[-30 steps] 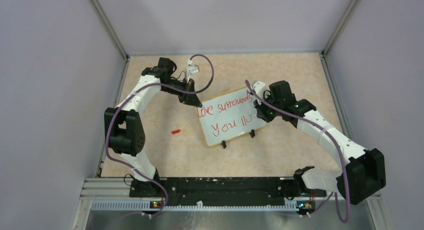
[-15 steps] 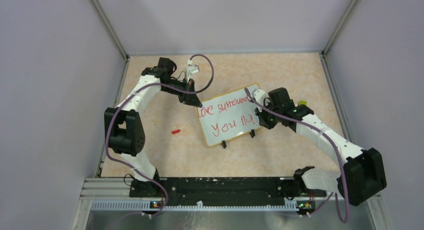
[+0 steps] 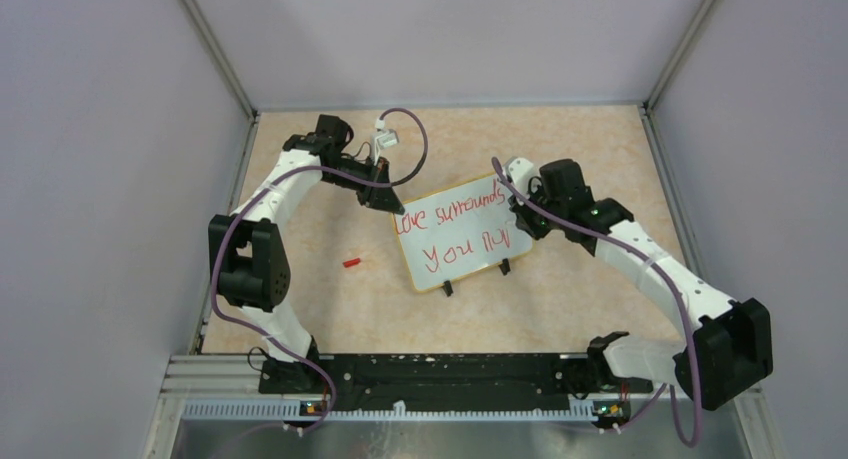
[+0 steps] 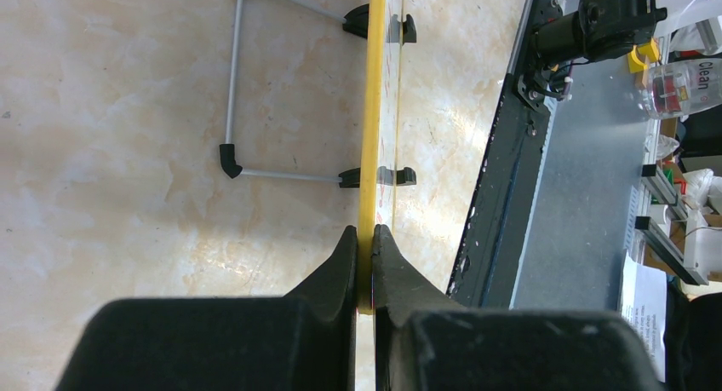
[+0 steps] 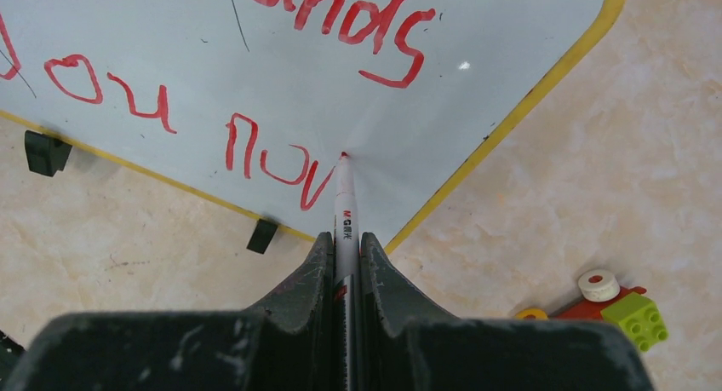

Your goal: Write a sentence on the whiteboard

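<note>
The whiteboard (image 3: 455, 241) stands tilted on the table, yellow-rimmed. The sentence (image 3: 452, 214) on it is red: "Love surrounds" above, "You" and a few more strokes (image 5: 272, 157) below. My left gripper (image 3: 386, 201) is shut on the rim at the board's upper left corner; in the left wrist view the jaws (image 4: 364, 239) pinch the yellow edge (image 4: 372, 110) seen end-on. My right gripper (image 3: 520, 217) is shut on a white marker (image 5: 345, 214). The marker's red tip meets the board (image 5: 170, 33) just right of the last stroke on the lower line.
A red cap (image 3: 351, 262) lies on the table left of the board. Two black clip feet (image 3: 447, 288) and a wire stand (image 4: 232, 76) prop the board. A small toy of red and green bricks (image 5: 626, 306) sits right of the board. The black rail (image 3: 440, 371) runs along the near edge.
My right gripper dipped with the marker toward the near edge over the lower line, then came back up to the board's right end. The left gripper and the board stayed put.
</note>
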Robot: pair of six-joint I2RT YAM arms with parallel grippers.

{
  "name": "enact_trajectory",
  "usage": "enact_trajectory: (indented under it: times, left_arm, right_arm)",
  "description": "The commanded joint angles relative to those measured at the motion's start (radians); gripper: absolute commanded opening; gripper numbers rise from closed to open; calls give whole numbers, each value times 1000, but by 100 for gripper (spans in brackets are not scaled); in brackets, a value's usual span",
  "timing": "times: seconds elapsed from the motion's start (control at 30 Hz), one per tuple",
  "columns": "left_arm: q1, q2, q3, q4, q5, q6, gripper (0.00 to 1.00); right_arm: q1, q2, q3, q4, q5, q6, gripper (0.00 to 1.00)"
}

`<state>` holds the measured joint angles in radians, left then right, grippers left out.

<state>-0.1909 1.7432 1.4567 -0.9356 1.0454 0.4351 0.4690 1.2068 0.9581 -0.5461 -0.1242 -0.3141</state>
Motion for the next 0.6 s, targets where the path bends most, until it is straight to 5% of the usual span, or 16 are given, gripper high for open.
enact_trajectory:
  times: [0.0,0.57]
  left_arm:
    - [-10,-17,1,10,-49,-1,0]
    - [-10,-13,3,11,-44,-1,0]
  right_arm:
    - [7,8,24,22,12,-14,0]
    - [7,-38,-87,5,27,-30,0]
